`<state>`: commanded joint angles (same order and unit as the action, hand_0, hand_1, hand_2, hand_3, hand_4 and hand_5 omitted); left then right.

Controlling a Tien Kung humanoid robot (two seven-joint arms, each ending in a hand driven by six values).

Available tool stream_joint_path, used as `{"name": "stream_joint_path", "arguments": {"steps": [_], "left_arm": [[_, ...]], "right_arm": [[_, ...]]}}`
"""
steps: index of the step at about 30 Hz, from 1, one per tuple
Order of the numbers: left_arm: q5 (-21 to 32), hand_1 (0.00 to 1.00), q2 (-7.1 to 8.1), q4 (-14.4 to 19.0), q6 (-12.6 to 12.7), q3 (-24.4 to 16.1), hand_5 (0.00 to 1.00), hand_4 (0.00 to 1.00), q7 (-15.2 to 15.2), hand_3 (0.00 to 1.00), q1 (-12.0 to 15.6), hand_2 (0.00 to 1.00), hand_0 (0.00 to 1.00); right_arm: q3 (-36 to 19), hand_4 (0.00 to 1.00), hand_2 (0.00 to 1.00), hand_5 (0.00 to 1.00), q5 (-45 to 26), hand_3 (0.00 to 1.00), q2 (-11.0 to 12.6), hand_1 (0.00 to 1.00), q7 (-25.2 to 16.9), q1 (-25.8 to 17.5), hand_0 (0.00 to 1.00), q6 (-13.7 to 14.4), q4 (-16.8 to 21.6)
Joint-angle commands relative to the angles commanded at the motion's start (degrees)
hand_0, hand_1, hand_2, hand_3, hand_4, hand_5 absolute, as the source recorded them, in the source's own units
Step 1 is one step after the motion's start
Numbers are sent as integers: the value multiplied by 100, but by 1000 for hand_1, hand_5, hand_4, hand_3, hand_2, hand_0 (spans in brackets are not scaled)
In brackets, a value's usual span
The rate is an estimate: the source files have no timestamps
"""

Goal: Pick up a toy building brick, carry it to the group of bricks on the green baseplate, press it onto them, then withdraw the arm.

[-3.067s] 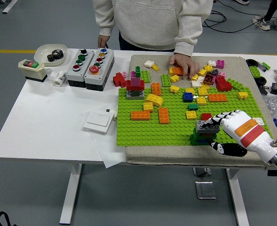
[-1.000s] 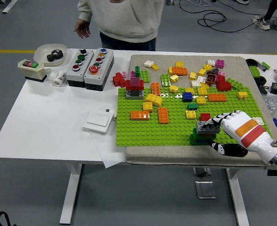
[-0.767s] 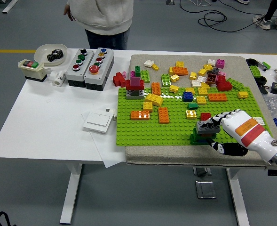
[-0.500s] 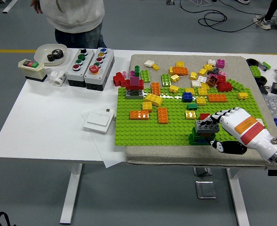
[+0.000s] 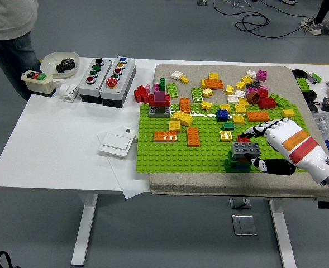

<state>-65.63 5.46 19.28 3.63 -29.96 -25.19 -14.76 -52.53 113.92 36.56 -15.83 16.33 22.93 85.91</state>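
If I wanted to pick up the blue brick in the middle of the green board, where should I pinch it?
Pinch the blue brick across its two side walls, coming straight down from above. It sits flat and studs-up on the green baseplate, with a yellow brick beside it, so probably only a top approach fits.

Brick stack (image 5: 242, 155) on baseplate (image 5: 209, 146), robot hand (image 5: 276, 146) just right.

White table (image 5: 52, 139): beige mat (image 5: 220, 187), button boxes (image 5: 106, 72), bowl (image 5: 58, 60), wall switch (image 5: 117, 144).
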Motion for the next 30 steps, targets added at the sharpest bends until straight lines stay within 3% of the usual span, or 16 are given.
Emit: {"name": "stream_joint_path", "arguments": {"steps": [4,5,10,11,16,17,22,23,28,29,30], "left_arm": [[-12,708,0,-9,2,-13,639,644,1,578,10,727,645],[-13,708,0,-10,3,-15,638,644,1,579,11,726,644],[42,708,5,-24,33,0,638,644,12,579,62,726,644],[44,708,5,-26,34,-1,639,645,12,578,68,726,645],[53,708,9,-35,39,-3,639,645,12,578,114,726,645],[38,711,9,-45,38,-17,639,645,9,579,155,726,645],[56,711,6,-65,61,-21,639,645,10,579,234,726,645],[58,713,6,-69,65,-22,640,645,10,579,243,726,645],[70,713,4,-97,84,-40,640,645,10,579,315,726,645],[73,715,3,-102,88,-45,639,646,9,578,328,726,646],[74,715,3,-104,90,-47,639,646,9,578,333,726,646]], "right_arm": [[-152,753,634,342,-809,684,-27,585,35,143,559,-11,24],[-170,779,725,349,-961,697,-30,663,39,164,692,-16,29],[-409,779,725,349,-2190,697,-59,663,186,560,692,-263,43],[-428,824,782,383,-2413,786,-64,738,204,603,760,-288,33],[-582,824,782,383,-3605,786,-117,738,322,879,760,-477,-143],[-653,900,811,509,-3903,829,-169,768,363,1016,797,-579,-339],[-709,900,811,509,-5020,829,-244,768,478,1170,797,-831,-753],[-711,950,832,603,-5281,848,-252,787,492,1183,825,-869,-813],[-736,950,832,603,-6473,848,-333,787,596,1285,825,-1228,-1315],[-745,990,840,681,-6734,858,-350,798,607,1308,850,-1295,-1420],[-748,990,840,681,-6957,858,-356,798,610,1316,850,-1317,-1456]]}}
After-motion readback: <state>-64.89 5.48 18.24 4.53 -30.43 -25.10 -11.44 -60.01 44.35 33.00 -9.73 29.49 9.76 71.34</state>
